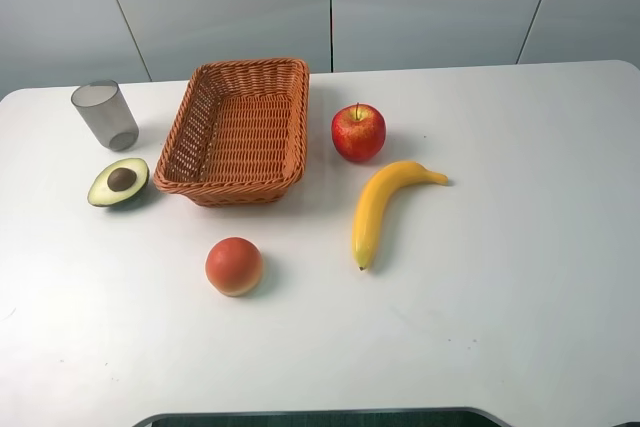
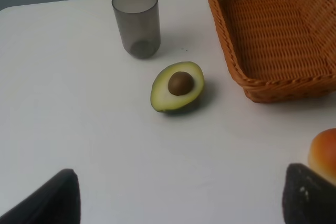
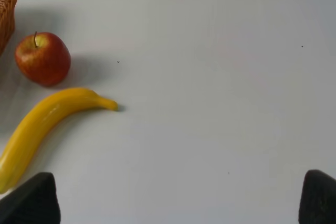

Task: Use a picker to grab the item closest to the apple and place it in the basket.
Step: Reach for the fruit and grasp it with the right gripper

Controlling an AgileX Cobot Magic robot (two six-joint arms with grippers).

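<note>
On the white table [image 1: 520,247], seen from the high camera, the banana [image 1: 376,209] lies just in front of the apple [image 1: 358,132] and a little to its right. It is near the apple but not touching it, with its stem end pointing right. The woven basket [image 1: 297,117] sits just left of the apple. 1 halved avocado [image 1: 119,181] lies cut side up by the basket's front left corner, and a grey cup [image 1: 105,115] stands behind it. 1 round orange-red fruit [image 1: 234,266] rests in front of the basket.

From the left wrist camera, the left gripper [image 2: 178,203] hangs over bare table with its 2 dark fingers [image 2: 55,200] spread wide, gripping nothing. The avocado, cup and basket lie ahead of it, and the orange-red fruit shows just beside 1 fingertip.

From the right wrist camera, the right gripper [image 3: 176,200] is likewise spread wide and holds nothing. The banana and apple sit ahead and off to 1 side, and the banana's blunt end reaches close to 1 finger.
</note>
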